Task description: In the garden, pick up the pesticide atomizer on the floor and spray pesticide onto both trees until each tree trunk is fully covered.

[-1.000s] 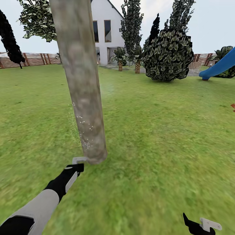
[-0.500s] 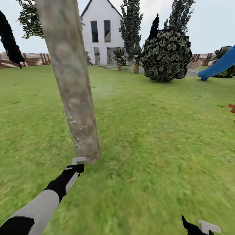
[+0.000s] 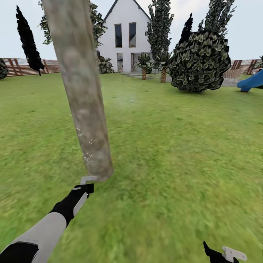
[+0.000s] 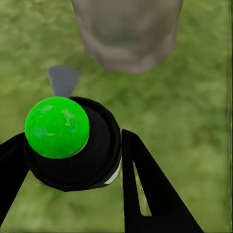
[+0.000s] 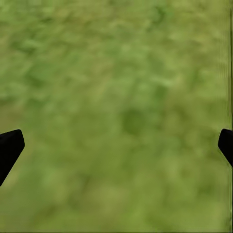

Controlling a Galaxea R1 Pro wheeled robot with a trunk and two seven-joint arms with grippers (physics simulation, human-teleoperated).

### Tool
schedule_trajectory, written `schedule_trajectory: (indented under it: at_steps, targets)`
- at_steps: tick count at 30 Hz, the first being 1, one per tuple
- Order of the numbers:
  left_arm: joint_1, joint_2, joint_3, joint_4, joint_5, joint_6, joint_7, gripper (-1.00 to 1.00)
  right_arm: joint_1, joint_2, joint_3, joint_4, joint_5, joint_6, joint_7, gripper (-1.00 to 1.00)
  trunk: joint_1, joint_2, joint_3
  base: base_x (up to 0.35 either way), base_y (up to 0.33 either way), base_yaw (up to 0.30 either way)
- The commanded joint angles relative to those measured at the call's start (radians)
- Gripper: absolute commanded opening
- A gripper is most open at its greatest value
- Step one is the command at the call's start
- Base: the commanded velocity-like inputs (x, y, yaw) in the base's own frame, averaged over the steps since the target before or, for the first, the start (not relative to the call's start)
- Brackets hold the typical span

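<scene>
Camera panned; left jaws (image 4: 73, 160) clamp pesticide atomizer (image 4: 73, 145); right jaws (image 5: 116, 145) wide.

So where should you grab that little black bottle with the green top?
Grip the pesticide atomizer around its round black body, not the green cap, with one finger on each side. The left claw holds it that way, reaching in from the side away from the tree trunk, so probably nothing blocks the spray.
</scene>
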Motion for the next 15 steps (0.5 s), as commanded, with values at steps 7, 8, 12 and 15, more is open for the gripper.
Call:
schedule_trajectory:
  at_steps: [7, 8, 12, 15]
  targets:
    - [0.000, 0.000, 0.000, 0.001, 0.000, 0.000, 0.000, -1.00, 0.000, 0.001, 0.000, 0.000, 0.000, 0.000, -0.001, 1.00, 0.000, 0.000, 0.000, 0.157, -0.224, 0.021]
    - [0.000, 0.000, 0.000, 0.001, 0.000, 0.000, 0.000, -1.00, 0.000, 0.001, 0.000, 0.000, 0.000, 0.000, -0.001, 1.00, 0.000, 0.000, 0.000, 0.225, -0.173, 0.192]
    - [0.000, 0.000, 0.000, 0.001, 0.000, 0.000, 0.000, -1.00, 0.000, 0.001, 0.000, 0.000, 0.000, 0.000, 0.000, 1.00, 0.000, 0.000, 0.000, 0.212, -0.197, 0.266]
    - [0.000, 0.000, 0.000, 0.001, 0.000, 0.000, 0.000, -1.00, 0.000, 0.001, 0.000, 0.001, 0.000, 0.000, -0.001, 1.00, 0.000, 0.000, 0.000, 0.170, -0.229, 0.276]
